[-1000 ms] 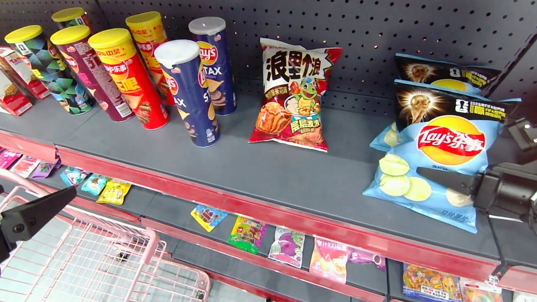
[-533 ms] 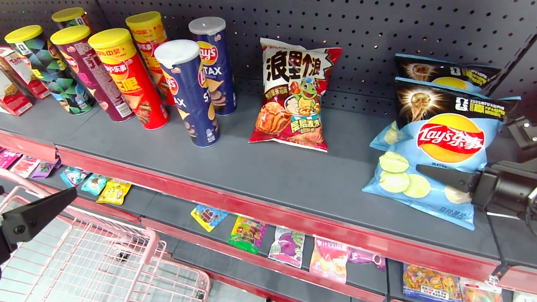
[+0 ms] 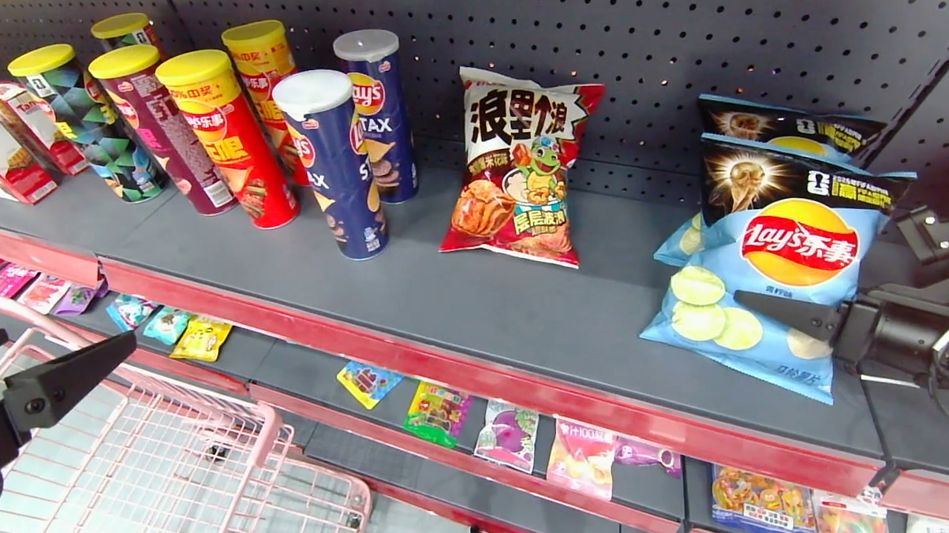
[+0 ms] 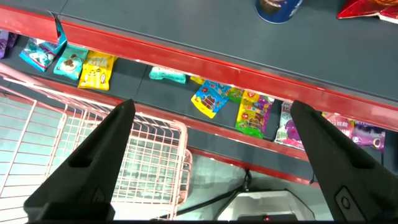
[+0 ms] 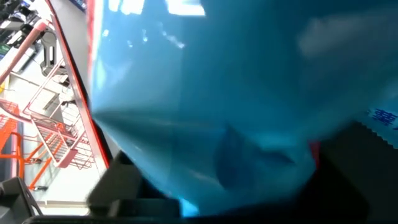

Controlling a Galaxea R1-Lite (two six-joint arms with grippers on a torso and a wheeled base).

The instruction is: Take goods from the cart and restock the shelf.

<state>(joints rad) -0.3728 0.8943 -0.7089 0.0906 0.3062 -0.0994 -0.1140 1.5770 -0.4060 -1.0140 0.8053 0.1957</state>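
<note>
Grey store shelf (image 3: pixel 484 313) with a pegboard back; a pink cart (image 3: pixel 275 423) stands below its left end.
At the shelf's right end a blue chip bag (image 3: pixel 789 244) stands in front of a second blue bag (image 3: pixel 785 133), its lower edge between the opening jaws of the right gripper (image 3: pixel 752 302). The left gripper (image 4: pixel 211 109) hangs over the cart, jaws wide apart and empty.
</note>
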